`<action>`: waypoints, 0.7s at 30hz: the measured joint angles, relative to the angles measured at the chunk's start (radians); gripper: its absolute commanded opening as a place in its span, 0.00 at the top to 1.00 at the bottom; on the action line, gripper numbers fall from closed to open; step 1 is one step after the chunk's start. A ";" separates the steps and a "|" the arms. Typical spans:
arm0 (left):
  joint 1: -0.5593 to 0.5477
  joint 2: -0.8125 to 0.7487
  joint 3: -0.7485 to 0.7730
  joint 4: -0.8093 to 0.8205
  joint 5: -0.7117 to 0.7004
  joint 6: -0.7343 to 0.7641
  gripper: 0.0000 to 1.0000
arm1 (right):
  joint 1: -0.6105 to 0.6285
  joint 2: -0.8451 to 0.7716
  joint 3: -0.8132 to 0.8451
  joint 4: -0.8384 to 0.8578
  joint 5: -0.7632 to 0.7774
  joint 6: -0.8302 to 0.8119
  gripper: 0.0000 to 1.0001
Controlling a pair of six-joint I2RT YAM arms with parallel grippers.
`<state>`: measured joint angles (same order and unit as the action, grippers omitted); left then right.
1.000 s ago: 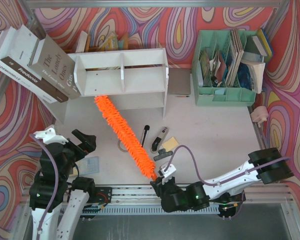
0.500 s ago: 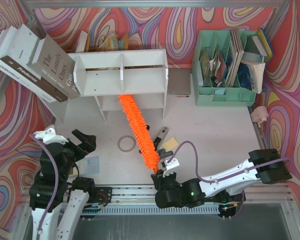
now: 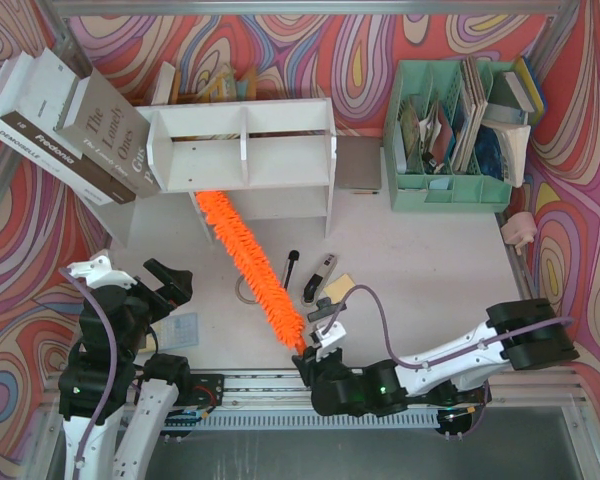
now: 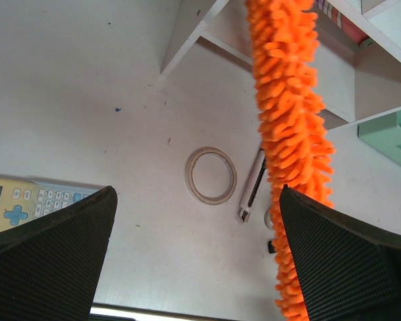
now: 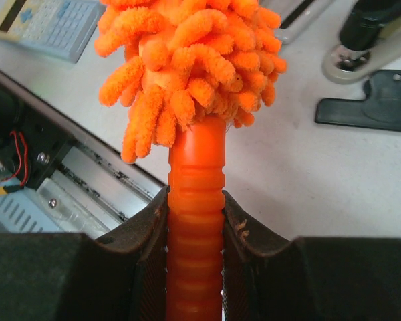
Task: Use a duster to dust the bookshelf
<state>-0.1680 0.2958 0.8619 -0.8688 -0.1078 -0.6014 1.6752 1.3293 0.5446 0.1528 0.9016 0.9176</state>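
Gripping the short ribbed handle of the duster [image 3: 248, 255], the right hand [image 5: 195, 224] is sitting well in front of the bookshelf [image 3: 245, 140], at the near edge of the surface [image 3: 420, 260]. Both its fingers [image 5: 137, 247] are pressing closed on the orange plastic just below the shaggy strands. The duster is stretching away from that hand in a slanted line toward the bookshelf. Its far tip is reaching the left end of the bookshelf's lower tier, under the left upper compartment and just beside the left side panel; whether the strands are touching the wood there cannot be told. The left hand [image 3: 165, 285] is hovering in front of the bookshelf's left end, well apart from it, with its fingers spread wide and gripping nothing. A ring of tape [image 4: 211, 175] and a pen [image 4: 252, 189] are lying on the surface in front of the bookshelf, close beside the duster's strands. A calculator [image 4: 27, 200] is lying in front of the bookshelf's left end, beneath the left hand. A stack of books [image 3: 60, 125] is leaning just beside the bookshelf's left side, and a green organizer [image 3: 450, 140] is standing to the bookshelf's right, apart from it.
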 measured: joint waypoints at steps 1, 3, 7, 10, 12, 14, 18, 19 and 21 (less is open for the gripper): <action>0.000 0.000 0.000 0.000 0.001 0.000 0.02 | 0.000 0.015 0.001 0.034 -0.015 -0.037 1.00; 0.000 0.000 0.000 0.000 0.003 0.000 0.02 | 0.000 0.046 0.014 0.061 -0.038 -0.085 1.00; 0.000 0.000 0.000 0.000 0.003 0.000 0.02 | -0.006 0.120 0.063 0.064 -0.060 -0.110 1.00; 0.000 0.000 0.000 0.000 0.003 0.000 0.02 | -0.013 0.133 0.078 0.052 -0.067 -0.105 1.00; 0.000 0.000 0.000 0.000 0.003 0.000 0.02 | -0.020 0.133 0.080 0.047 -0.067 -0.093 1.00; 0.000 0.000 0.000 0.000 0.003 0.000 0.02 | -0.031 0.133 0.084 0.033 -0.067 -0.079 1.00; 0.000 0.000 0.000 0.000 0.003 0.000 0.02 | -0.055 0.133 0.101 -0.006 -0.082 -0.054 1.00; 0.000 0.000 0.000 0.000 0.003 0.000 0.02 | -0.061 0.133 0.108 -0.017 -0.087 -0.050 1.00; 0.000 0.000 0.000 0.000 0.003 0.000 0.02 | -0.070 0.135 0.127 -0.042 -0.095 -0.042 1.00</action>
<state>-0.1680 0.2958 0.8619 -0.8688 -0.1047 -0.6014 1.6054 1.4647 0.6720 0.1108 0.8070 0.8761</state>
